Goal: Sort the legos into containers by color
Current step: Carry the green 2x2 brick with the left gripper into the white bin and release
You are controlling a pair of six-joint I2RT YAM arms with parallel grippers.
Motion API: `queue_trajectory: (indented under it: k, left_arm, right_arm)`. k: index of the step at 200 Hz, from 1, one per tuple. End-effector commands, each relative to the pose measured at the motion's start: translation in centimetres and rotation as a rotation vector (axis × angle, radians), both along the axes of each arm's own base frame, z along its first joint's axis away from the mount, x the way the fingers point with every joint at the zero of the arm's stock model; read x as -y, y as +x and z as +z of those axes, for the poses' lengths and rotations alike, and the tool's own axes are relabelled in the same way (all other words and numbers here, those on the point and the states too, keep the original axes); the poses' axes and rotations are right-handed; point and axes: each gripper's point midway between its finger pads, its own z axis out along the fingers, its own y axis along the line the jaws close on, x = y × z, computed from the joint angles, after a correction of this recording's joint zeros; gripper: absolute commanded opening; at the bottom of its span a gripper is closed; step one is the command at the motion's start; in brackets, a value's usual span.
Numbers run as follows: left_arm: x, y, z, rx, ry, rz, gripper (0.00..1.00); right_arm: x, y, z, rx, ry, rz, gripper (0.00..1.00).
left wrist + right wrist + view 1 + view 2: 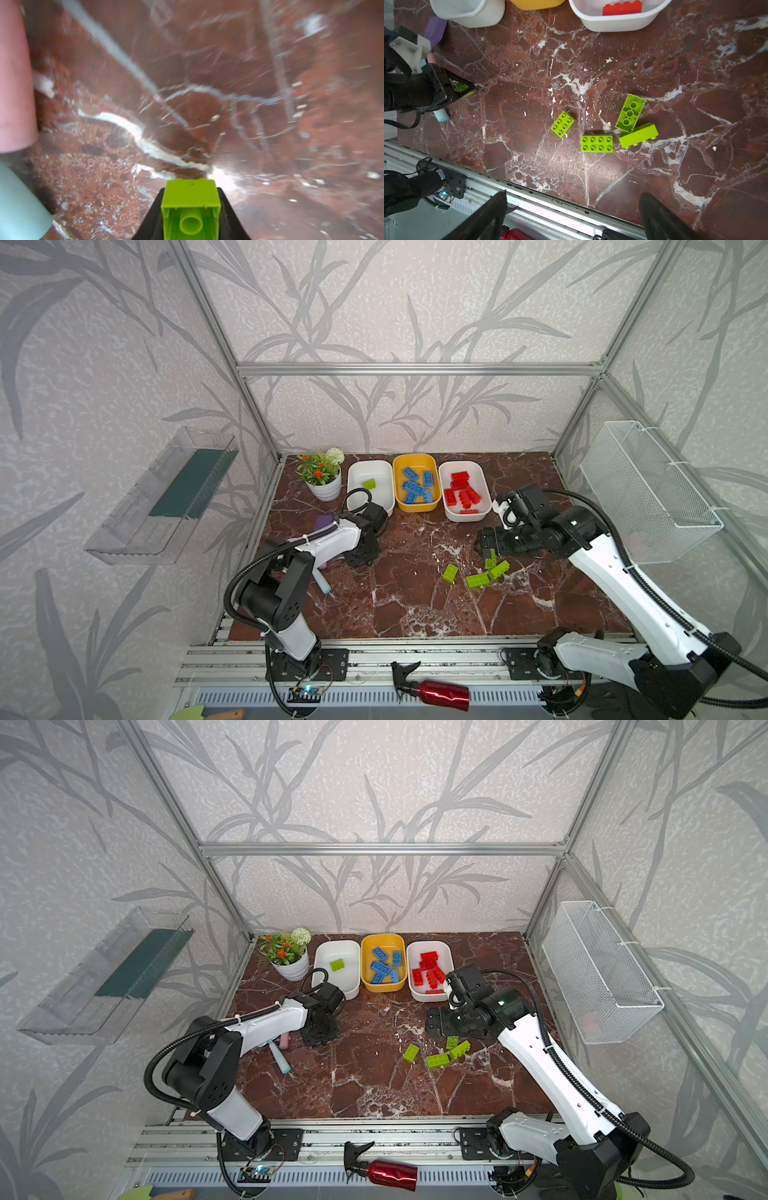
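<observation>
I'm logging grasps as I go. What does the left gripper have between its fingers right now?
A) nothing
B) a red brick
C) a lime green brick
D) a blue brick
C: the left wrist view shows a lime green brick clamped between the dark fingers of the left gripper, hollow underside toward the camera. The right wrist view shows the same green between those fingers.

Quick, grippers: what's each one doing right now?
Left gripper: closed on a lime green lego.
Right gripper: open, empty, by the loose green legos.
</observation>
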Motion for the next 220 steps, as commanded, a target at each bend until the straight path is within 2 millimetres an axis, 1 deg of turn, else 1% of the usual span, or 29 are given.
queue_trajectory:
  k: [1,16,24,34,42,44,58,64,68,72,86,96,100,103,106,113,120,126,127,132,138,147,156,171,188,207,211,217,220]
  left_arm:
    - [-0.1,2.3,3.0,0.04,0.059,-0.041,0.24]
    - [0.6,4.5,4.8,0.078,0.059,-0.064,0.24]
    - [0.9,5.5,5.4,0.086,0.057,-0.075,0.24]
    - [1.4,7.3,6.5,0.11,0.05,-0.085,0.24]
    - [1.6,8.5,7.0,0.119,0.049,-0.092,0.24]
    - [1.8,9.0,7.4,0.129,0.046,-0.095,0.24]
    - [1.8,11.4,7.8,0.138,0.043,-0.097,0.24]
    - [2.0,12.6,8.4,0.153,0.034,-0.098,0.24]
    - [2.0,13.3,8.5,0.155,0.032,-0.099,0.24]
    - [2.1,13.8,8.2,0.149,0.031,-0.1,0.24]
    - [2.1,16.4,8.5,0.162,0.02,-0.098,0.24]
    - [2.2,17.8,8.1,0.156,0.01,-0.097,0.24]
    - [2.3,18.5,8.3,0.163,0.002,-0.097,0.25]
    - [2.2,18.9,8.0,0.156,0.002,-0.096,0.25]
    - [2.3,19.4,8.2,0.164,-0.003,-0.096,0.25]
    - [2.3,20.3,7.8,0.156,-0.008,-0.092,0.28]
    - [2.2,21.1,7.5,0.151,-0.012,-0.087,0.35]
    - [2.1,21.7,7.3,0.147,-0.015,-0.079,0.42]
    - [2.1,22.0,7.5,0.154,-0.02,-0.077,0.44]
    - [2.1,22.4,6.9,0.141,-0.024,-0.071,0.52]
    - [2.0,23.1,6.9,0.148,-0.034,-0.064,0.62]
    - [2.1,23.7,6.6,0.145,-0.054,-0.053,0.76]
    - [2.0,24.3,6.6,0.149,-0.071,-0.044,0.82]
    - [2.7,24.9,7.0,0.165,-0.106,-0.059,0.83]
    - [3.2,24.7,7.8,0.18,-0.124,-0.069,0.83]
    - [3.8,23.5,8.7,0.19,-0.112,-0.102,0.83]
    - [4.0,23.2,9.1,0.198,-0.109,-0.115,0.83]
    - [4.4,22.5,9.1,0.195,-0.102,-0.134,0.83]
    - [4.6,22.2,9.6,0.204,-0.1,-0.144,0.83]
  right_arm:
    - [-0.5,1.3,1.4,0.06,0.004,0.022,0.99]
    - [-0.8,1.9,1.6,0.068,0.003,0.026,0.99]
    - [-0.9,2.2,1.7,0.072,0.0,0.029,0.99]
    - [-1.0,2.7,1.8,0.078,-0.004,0.028,0.99]
    - [-0.9,3.0,1.9,0.084,-0.009,0.025,0.99]
    - [-0.9,3.1,2.0,0.086,-0.008,0.024,0.99]
    - [-0.8,3.7,2.2,0.095,-0.01,0.013,0.99]
    - [-0.7,4.0,2.2,0.098,-0.01,0.006,0.99]
    - [-0.6,4.2,2.3,0.101,-0.01,0.001,0.99]
    - [-0.4,4.4,2.3,0.103,-0.011,-0.005,0.99]
    - [0.0,4.9,2.4,0.104,-0.013,-0.021,0.99]
    - [0.3,5.4,2.5,0.103,-0.017,-0.034,0.99]
    - [0.5,5.5,2.5,0.103,-0.02,-0.039,0.99]
    - [0.6,5.6,2.5,0.104,-0.02,-0.043,0.99]
    - [0.7,5.7,2.5,0.102,-0.021,-0.046,0.99]
    - [0.9,6.0,2.6,0.102,-0.024,-0.055,0.99]
    - [1.1,6.2,2.7,0.103,-0.026,-0.063,0.99]
    - [1.3,6.3,2.8,0.101,-0.027,-0.072,0.99]
    - [1.3,6.3,2.8,0.102,-0.027,-0.072,0.99]
    - [1.5,6.4,3.0,0.104,-0.028,-0.077,0.99]
    - [1.6,6.5,3.0,0.103,-0.031,-0.082,0.99]
    - [1.9,6.6,3.1,0.1,-0.035,-0.088,0.99]
    - [2.0,6.5,3.2,0.096,-0.039,-0.091,0.99]
    - [2.4,6.2,3.2,0.09,-0.05,-0.096,0.99]
    - [2.8,5.7,3.2,0.087,-0.051,-0.102,0.99]
    - [3.2,4.9,3.1,0.084,-0.05,-0.105,0.99]
    - [3.3,4.7,3.1,0.083,-0.05,-0.105,0.99]
    - [3.4,4.4,3.0,0.081,-0.048,-0.106,0.99]
    - [3.4,4.3,3.0,0.082,-0.046,-0.105,0.99]
